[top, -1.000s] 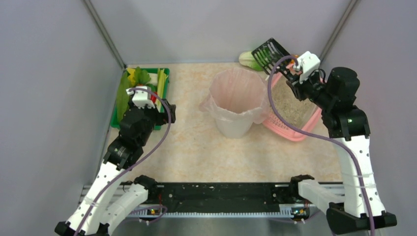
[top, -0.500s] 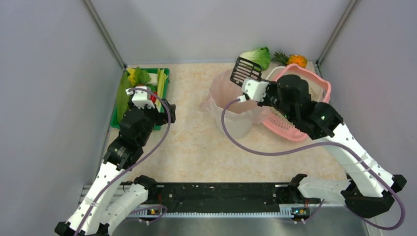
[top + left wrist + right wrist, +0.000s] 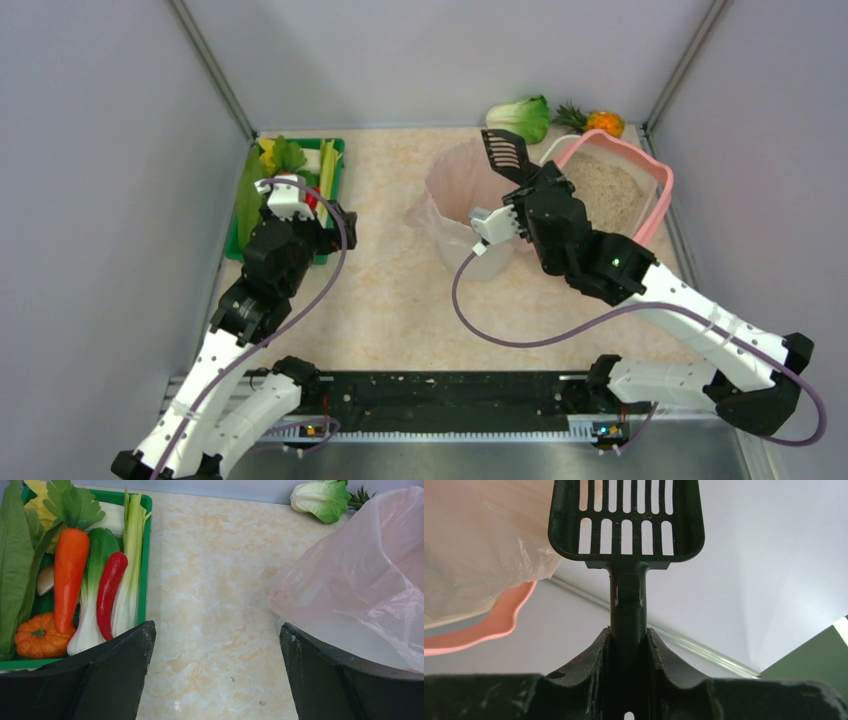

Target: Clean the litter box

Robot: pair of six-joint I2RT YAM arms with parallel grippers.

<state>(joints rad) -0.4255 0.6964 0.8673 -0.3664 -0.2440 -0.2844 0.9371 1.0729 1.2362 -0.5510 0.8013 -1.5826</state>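
- Litter box (image 3: pixel 660 190): just right of the bin (image 3: pixel 445 190), sand inside. Its outer rim runs close along the right wall, and your right arm hides its bin-side edge.
- Scoop (image 3: pixel 505 153): slotted head up over the bin's far-right rim.
- Right gripper (image 3: pixel 522 195): clamped tight on the scoop handle.
- Left gripper (image 3: pixel 215 670): jaws spread fully, holding nothing, left of the bin, near the green tray's (image 3: pixel 147 540) edge.
- Room: bare tabletop (image 3: pixel 390 290) left of the bin and in front of it.
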